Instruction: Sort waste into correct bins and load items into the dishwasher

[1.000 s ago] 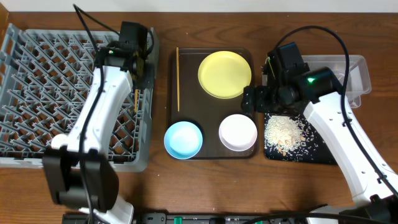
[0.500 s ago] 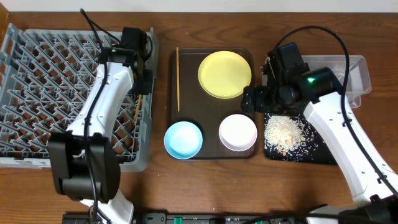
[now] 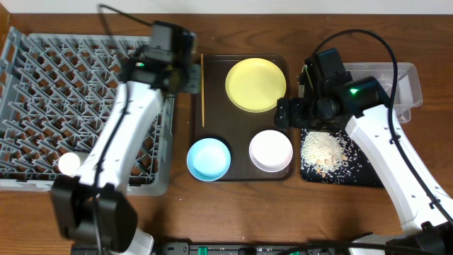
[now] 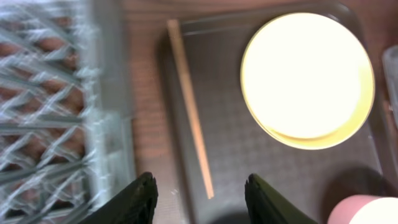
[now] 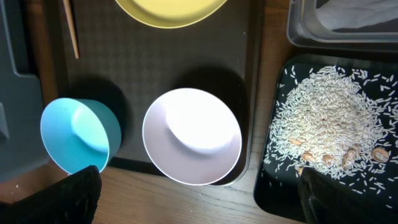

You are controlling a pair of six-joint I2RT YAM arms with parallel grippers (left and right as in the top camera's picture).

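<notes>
Dish rack (image 3: 42, 85) shows just a small white cup (image 3: 69, 163); loading seems barely begun. Left gripper (image 4: 200, 196) hangs parted and empty above a chopstick (image 3: 202, 88). Yellow plate (image 3: 255, 85), light-blue bowl (image 3: 209, 158) and white bowl (image 3: 271, 151) sit on the serving tray (image 3: 241, 173). Right gripper (image 5: 202, 196) gapes empty; rice crumbs (image 3: 324, 150) lie in the black tray (image 3: 361, 177).

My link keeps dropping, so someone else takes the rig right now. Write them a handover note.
Left gripper: open, empty, over the chopstick at the brown tray's left edge.
Right gripper: open, empty, at that tray's right edge beside the plate.
Done: cup in the rack; rice on the black tray; what looks like the napkin in the tub.
Left: chopstick, plate, blue bowl and white bowl lie on the brown tray, not yet racked. Second chopstick and wrapper not visible.
</notes>
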